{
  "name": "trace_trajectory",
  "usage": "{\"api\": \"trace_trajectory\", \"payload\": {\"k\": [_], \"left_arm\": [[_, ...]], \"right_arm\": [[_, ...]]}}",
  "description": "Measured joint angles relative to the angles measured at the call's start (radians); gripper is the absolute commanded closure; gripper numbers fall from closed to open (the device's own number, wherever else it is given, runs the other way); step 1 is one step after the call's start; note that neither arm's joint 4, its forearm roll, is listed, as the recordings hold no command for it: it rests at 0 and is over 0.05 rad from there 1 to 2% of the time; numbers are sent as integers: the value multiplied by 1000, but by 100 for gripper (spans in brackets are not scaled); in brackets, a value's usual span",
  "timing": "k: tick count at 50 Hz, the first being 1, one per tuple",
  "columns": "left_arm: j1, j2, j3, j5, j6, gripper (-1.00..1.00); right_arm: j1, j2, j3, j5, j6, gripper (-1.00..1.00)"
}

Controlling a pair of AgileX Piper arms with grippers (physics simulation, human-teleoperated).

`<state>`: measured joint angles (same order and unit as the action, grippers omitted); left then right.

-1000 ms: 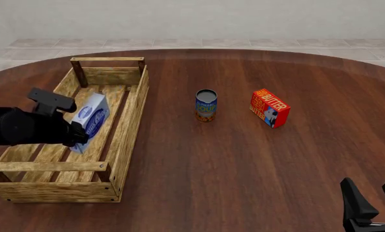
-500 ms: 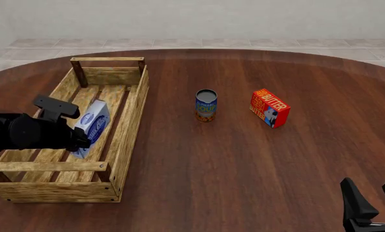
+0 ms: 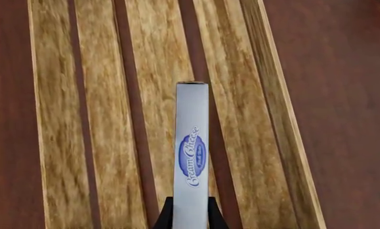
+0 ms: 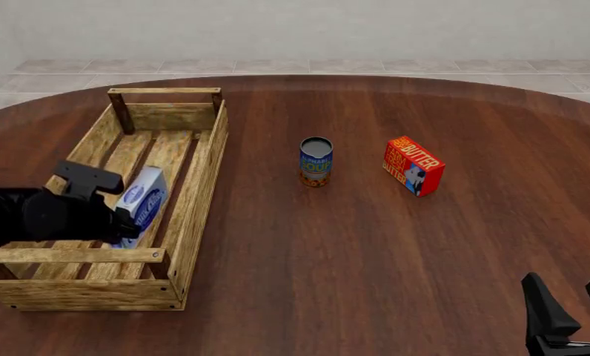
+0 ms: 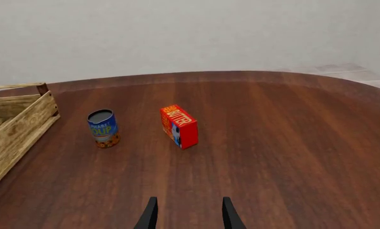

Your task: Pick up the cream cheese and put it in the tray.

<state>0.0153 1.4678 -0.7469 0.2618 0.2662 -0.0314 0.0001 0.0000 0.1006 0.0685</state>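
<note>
The cream cheese [image 4: 144, 203], a white carton with a blue oval label, is held inside the light-wood tray [image 4: 202, 178], low over its slats. My left gripper [image 4: 125, 220] is shut on it. In the left wrist view the cream cheese [image 3: 191, 157] shows edge-on between the two dark fingers [image 3: 164, 215], above the tray's slats [image 3: 100, 133]. My right gripper [image 4: 574, 311] stands open at the table's near right corner, nothing between its fingers. In the right wrist view the right gripper [image 5: 186, 214] points across bare table.
A blue soup can [image 4: 316, 162] stands upright mid-table, and a red butter box [image 4: 413, 165] lies to its right. Both appear in the right wrist view, the can [image 5: 103, 129] and butter box [image 5: 179, 126], with a tray corner [image 5: 18, 126] beside them.
My left gripper has carried the cream cheese downward and toward the near end of the tray, closer to the slats. The right arm has not moved.
</note>
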Motion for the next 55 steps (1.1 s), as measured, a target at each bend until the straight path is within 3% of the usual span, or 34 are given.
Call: {"api": "trace_trajectory", "payload": {"k": [31, 32, 55], "left_arm": [[7, 40, 28, -48, 3, 100], [7, 40, 28, -48, 4, -100], [7, 43, 25, -52, 28, -100]], "right_arm": [[-1, 0, 0, -1, -1, -100], [-1, 0, 0, -1, -1, -100], [-1, 0, 0, -2, -1, -100]]}}
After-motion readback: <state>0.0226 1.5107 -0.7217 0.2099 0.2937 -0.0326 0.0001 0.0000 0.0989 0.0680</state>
